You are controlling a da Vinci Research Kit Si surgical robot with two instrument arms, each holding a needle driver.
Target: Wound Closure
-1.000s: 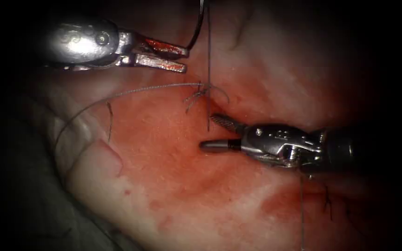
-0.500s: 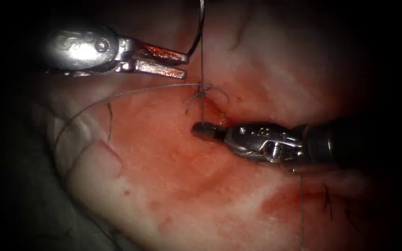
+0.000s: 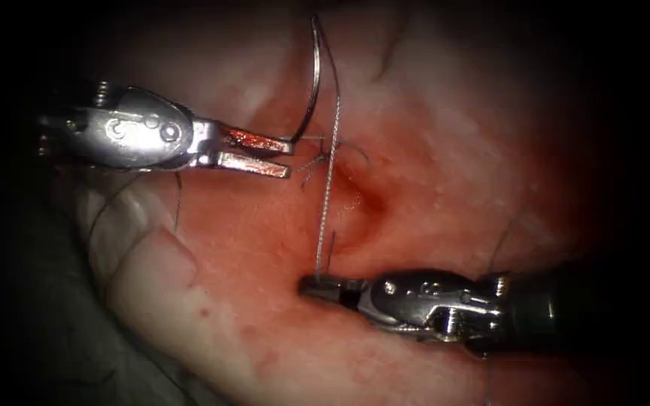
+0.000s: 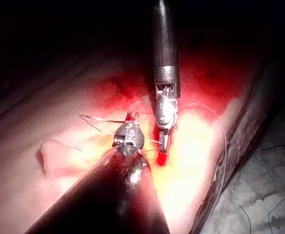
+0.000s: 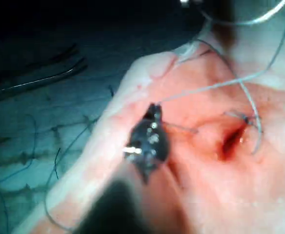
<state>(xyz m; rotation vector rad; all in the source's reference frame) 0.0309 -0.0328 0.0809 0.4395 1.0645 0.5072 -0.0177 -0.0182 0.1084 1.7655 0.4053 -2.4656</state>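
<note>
My left tool [image 3: 290,158] sits left of the cut [image 3: 364,201], its jaws shut on the curved needle [image 3: 314,83] near one end. The needle arcs upward, free of the tissue [image 3: 212,316]. A knot [image 3: 323,156] with short thread tails lies at the cut's upper left edge. From the needle's upper end a strand of thread [image 3: 326,210] runs taut down to my right tool [image 3: 308,286], shut on it, below the cut. The left wrist view has the left tool [image 4: 128,138] beside the right tool [image 4: 162,144]. In the right wrist view the right tool [image 5: 151,134] lies near the cut [image 5: 229,142].
Red fluid [image 3: 287,225] stains the tissue around the cut. A flap edge of tissue [image 3: 167,248] lies to the left. Loose thread [image 3: 177,199] trails under the left tool. Cut thread ends [image 5: 59,156] lie on the cloth beside the tissue.
The right tool's jaws closed on the strand below the knot and drew it downward, stretching it. The left tool moved down with the needle, closer to the knot.
</note>
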